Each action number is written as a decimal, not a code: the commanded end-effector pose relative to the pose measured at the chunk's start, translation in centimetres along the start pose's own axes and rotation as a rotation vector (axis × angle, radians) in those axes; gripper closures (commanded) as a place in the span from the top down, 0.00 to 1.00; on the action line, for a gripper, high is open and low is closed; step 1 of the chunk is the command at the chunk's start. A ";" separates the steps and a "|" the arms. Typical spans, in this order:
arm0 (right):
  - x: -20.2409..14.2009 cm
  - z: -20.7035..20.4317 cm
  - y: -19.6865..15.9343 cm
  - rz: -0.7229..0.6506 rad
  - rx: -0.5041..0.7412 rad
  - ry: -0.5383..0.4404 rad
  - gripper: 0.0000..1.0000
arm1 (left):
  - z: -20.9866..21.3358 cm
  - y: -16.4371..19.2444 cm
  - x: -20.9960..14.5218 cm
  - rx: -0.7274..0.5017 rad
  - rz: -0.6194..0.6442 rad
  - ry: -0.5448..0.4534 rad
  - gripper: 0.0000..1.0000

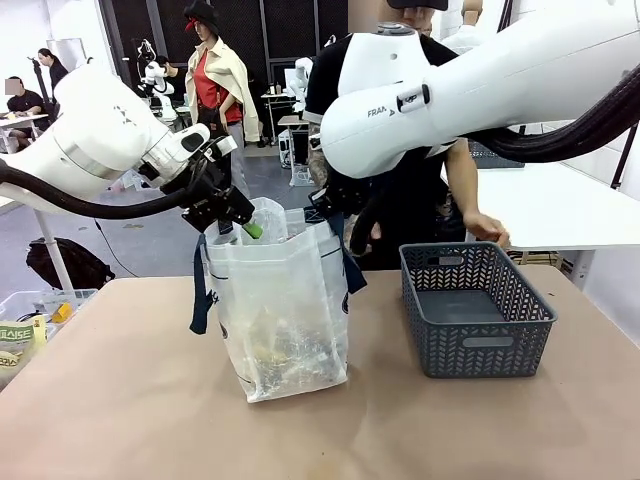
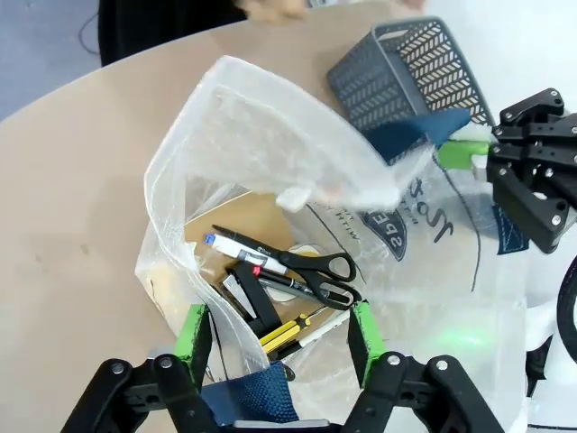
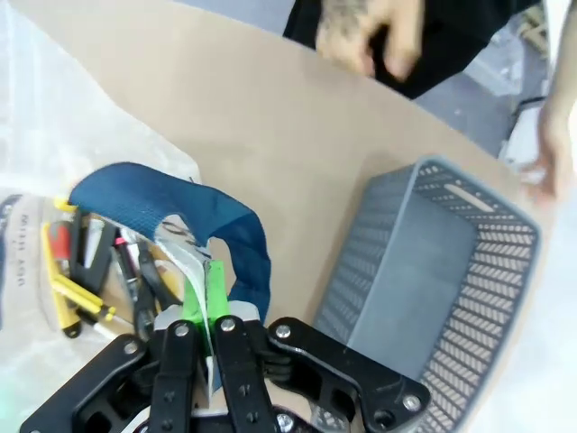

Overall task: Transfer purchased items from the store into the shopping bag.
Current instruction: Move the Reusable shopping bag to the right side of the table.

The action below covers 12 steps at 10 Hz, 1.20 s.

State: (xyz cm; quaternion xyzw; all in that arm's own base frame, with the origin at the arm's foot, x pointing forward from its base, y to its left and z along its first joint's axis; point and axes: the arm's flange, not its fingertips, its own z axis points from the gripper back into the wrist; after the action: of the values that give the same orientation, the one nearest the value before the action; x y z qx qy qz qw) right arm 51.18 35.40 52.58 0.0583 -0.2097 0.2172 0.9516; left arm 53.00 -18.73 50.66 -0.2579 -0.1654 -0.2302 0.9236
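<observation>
Grey basket (image 1: 476,308) is sitting empty, so you are nearly finishing: items (image 2: 279,280) are lying inside the bag (image 1: 285,310). Left gripper (image 2: 279,336) is spreading over it; right gripper (image 3: 202,302) is pinching the bag's rim.

Bright, even indoor light with soft shadows. The person's hand (image 3: 374,36) blurs. Wrist views bend at their edges.

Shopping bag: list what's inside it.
Inside the bag: black-handled scissors, pens, a yellow-and-black item, a tan packet. Anything beneath these is hidden by the pile and crumpled plastic.
</observation>
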 end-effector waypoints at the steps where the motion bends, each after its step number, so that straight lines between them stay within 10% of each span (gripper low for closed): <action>1: 0.5 -1.1 1.5 0.062 -0.052 0.013 0.00 | -0.4 0.5 0.3 -0.046 0.022 -0.032 0.79; 12: -0.3 -1.7 5.4 0.406 0.068 0.059 0.00 | -2.1 1.8 2.6 -0.180 0.115 -0.102 0.79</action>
State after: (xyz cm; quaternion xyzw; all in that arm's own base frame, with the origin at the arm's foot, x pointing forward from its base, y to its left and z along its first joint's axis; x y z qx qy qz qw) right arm 48.68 40.25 51.14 0.0286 -0.1946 0.3957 0.8971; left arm 56.12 -19.42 49.50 -0.3456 -0.1694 -0.1611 0.9088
